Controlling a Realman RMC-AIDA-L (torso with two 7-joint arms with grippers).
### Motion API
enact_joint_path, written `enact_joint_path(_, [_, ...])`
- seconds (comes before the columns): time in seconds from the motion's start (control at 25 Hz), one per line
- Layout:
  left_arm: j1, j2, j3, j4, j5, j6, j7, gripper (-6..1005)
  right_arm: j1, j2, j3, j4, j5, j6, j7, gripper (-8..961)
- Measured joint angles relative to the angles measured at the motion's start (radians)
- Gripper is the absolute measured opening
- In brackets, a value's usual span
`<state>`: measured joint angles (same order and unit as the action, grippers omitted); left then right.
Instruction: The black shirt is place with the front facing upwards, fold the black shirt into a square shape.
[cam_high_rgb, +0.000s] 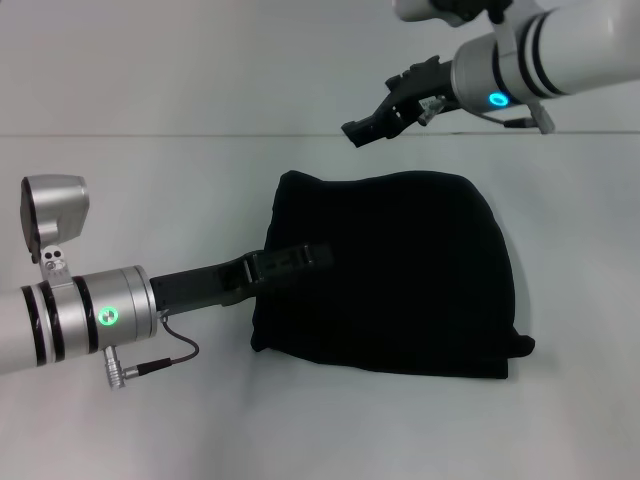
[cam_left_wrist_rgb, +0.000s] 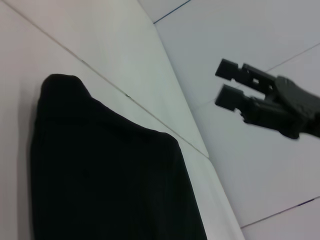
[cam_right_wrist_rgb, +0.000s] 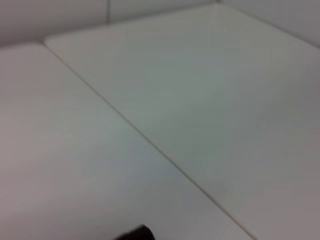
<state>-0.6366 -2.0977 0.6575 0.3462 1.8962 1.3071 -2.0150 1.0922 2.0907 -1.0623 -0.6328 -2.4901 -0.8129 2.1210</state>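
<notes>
1 black shirt (cam_high_rgb: 400, 275), 2 tools: left tool (cam_high_rgb: 300, 258), right tool (cam_high_rgb: 362, 130)

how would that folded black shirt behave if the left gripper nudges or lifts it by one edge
The black shirt is soft cloth in a rounded, slightly puffy bundle, so it would probably sag and unfold if lifted by one edge. Pushed by the left gripper across the smooth white table, it would likely bunch rather than slide whole.
</notes>
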Motion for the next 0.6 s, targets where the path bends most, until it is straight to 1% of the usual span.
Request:
enact_joint_path(0.08, [-0.001,0.000,0.000,0.001,0.001,0.000,0.002,927,0.025,0.008,0.001,-0.002,-0.087,0.002,0.036,944])
enact_joint_path(0.12, [-0.001,0.000,0.000,0.001,0.003,0.000,0.004,927,0.031,0.010,-0.003,-0.001,-0.104,0.005,0.035,944])
enact_joint_path(0.36, [0.000,0.002,0.001,0.004,0.007,-0.005,0.013,927,0.042,0.012,-0.031,0.034,-0.097,0.017,0.003,944])
enact_joint_path(0.56, [0.007,0.002,0.001,0.006,0.010,-0.007,0.019,927,0.044,0.012,-0.109,0.087,-0.078,0.020,0.002,945])
enact_joint_path(0.6, [0.007,0.002,0.001,0.004,0.011,-0.008,0.024,927,0.041,0.012,-0.163,0.106,-0.074,0.022,0.002,945])
